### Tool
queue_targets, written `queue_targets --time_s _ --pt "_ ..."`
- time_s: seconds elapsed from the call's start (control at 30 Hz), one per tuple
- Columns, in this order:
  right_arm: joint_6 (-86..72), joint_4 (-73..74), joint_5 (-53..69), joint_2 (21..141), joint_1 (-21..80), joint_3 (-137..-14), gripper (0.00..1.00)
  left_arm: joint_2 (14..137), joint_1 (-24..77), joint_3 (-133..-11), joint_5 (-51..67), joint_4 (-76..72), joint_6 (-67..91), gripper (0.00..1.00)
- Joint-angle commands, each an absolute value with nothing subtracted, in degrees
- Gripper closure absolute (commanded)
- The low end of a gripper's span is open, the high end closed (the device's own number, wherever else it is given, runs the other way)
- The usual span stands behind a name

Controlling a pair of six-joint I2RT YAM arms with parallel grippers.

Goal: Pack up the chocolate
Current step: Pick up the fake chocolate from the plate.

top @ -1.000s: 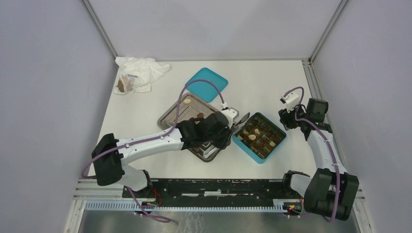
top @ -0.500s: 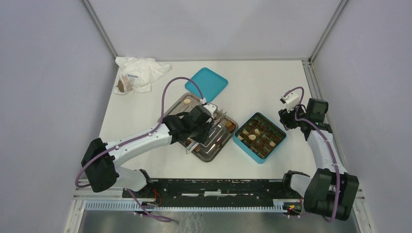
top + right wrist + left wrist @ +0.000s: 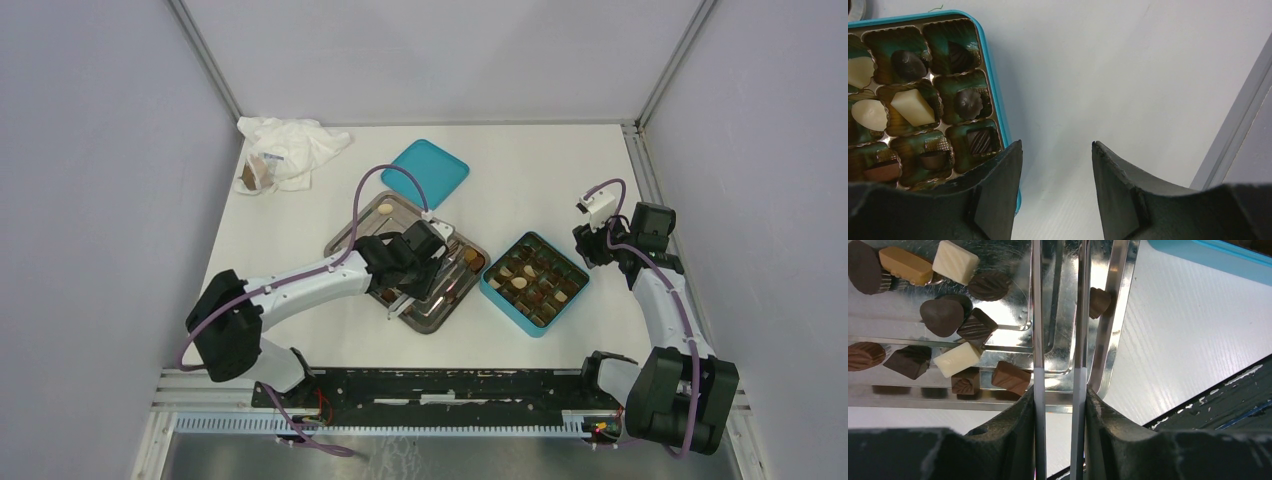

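Note:
Several pieces of chocolate (image 3: 943,315), dark, light brown and cream-white, lie on the steel tray (image 3: 1118,315). My left gripper (image 3: 1059,390) hangs over this tray (image 3: 365,228), shut on metal tongs (image 3: 1037,315) whose two arms run up out of the left wrist view; their tips are hidden. In the top view the left gripper (image 3: 425,272) sits above the tray's right half. More chocolate (image 3: 910,107) fills cells of the teal box (image 3: 993,75). My right gripper (image 3: 1057,144) stands open and empty over bare table just right of the box (image 3: 510,310).
A teal lid (image 3: 427,172) lies behind the tray. A crumpled white plastic bag (image 3: 290,150) sits at the back left corner. Frame posts and grey walls bound the table; a black rail runs along the near edge.
My left arm has swung left with the tongs, from over the teal box back over the steel tray. The right arm has not moved.

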State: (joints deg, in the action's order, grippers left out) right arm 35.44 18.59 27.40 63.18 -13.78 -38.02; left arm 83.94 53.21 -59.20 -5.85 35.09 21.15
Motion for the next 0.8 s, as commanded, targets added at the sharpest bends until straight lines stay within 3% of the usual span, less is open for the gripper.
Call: queue_targets --time_s 0.0,0.77 --pt "36.1 18.1 28.3 62.8 -14.0 -39.6 0.41 84.3 53.2 -62.2 -3.4 31.5 17.4 0.60" --pt "36.2 18.1 28.4 62.8 -14.0 -39.6 0.41 87.6 53.6 -63.3 -2.2 30.3 17.1 0.58"
